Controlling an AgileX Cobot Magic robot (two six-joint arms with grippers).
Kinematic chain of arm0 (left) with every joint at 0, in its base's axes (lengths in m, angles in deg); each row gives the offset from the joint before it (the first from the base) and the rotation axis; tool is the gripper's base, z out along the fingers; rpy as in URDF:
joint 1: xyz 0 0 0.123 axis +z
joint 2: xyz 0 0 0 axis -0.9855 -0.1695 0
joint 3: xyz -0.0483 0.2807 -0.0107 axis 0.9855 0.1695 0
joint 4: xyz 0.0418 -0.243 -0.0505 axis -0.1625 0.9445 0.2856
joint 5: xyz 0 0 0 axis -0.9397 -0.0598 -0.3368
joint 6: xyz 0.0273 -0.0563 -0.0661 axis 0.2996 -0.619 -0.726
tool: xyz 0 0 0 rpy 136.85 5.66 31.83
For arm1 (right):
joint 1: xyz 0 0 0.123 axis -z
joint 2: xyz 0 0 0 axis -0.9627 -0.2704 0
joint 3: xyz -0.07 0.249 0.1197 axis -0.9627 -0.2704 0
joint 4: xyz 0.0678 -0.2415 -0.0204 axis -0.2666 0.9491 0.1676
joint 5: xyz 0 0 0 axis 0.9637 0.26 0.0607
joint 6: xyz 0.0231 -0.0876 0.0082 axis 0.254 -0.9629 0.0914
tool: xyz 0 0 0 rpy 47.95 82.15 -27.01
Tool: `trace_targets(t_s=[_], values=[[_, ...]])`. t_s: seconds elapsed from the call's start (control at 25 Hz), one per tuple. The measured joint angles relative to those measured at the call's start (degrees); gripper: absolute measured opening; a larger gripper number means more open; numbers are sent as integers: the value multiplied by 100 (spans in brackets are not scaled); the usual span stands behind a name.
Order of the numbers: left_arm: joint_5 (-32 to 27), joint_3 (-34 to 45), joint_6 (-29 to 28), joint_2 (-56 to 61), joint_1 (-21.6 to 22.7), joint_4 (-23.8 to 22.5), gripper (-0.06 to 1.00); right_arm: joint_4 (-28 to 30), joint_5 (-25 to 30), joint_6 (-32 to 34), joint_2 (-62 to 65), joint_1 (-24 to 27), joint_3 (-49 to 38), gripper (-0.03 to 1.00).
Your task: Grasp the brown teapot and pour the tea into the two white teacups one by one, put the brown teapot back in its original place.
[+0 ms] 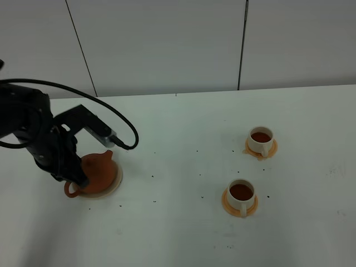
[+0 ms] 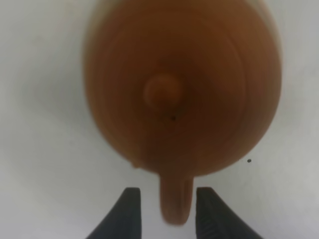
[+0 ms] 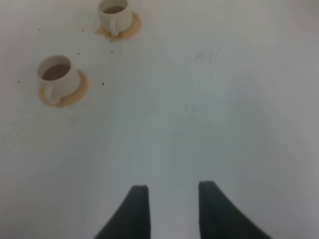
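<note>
The brown teapot (image 1: pixel 100 168) sits upright on the beige round coaster (image 1: pixel 115 185) at the left of the table. In the left wrist view the teapot (image 2: pixel 179 89) fills the frame. Its loop handle (image 2: pixel 175 201) lies between the fingers of my left gripper (image 2: pixel 168 209), which is open, with a thin gap on each side. The two white teacups (image 1: pixel 260 139) (image 1: pixel 241 193) stand on orange saucers at the right, both holding brown tea. My right gripper (image 3: pixel 169 209) is open over bare table, with the teacups (image 3: pixel 113 12) (image 3: pixel 56 74) well ahead of it.
The left arm (image 1: pixel 33 133) and its cable loop over the teapot's left side. Small dark specks dot the white table (image 1: pixel 178 167). A grey panelled wall stands behind the table's far edge.
</note>
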Motion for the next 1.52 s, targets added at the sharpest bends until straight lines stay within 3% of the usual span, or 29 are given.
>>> trace_targets(t_s=[0.24, 0.48, 0.64, 1.04, 1.24, 1.52], values=[[-287, 0, 0, 946, 0, 35, 33, 0, 0, 0, 0, 0, 0, 24], [-843, 12, -49, 2400, -48, -853, 26, 0, 0, 0, 0, 0, 0, 24], [-951, 273, -104, 3412, 8, -1002, 21, 0, 0, 0, 0, 0, 0, 24], [-1463, 1457, -566, 5996, 116, -626, 20, 0, 0, 0, 0, 0, 0, 24], [-1875, 1463, -730, 7381, 116, -24, 20, 0, 0, 0, 0, 0, 0, 24], [-2583, 1846, -529, 8495, 116, 650, 20, 0, 0, 0, 0, 0, 0, 24]])
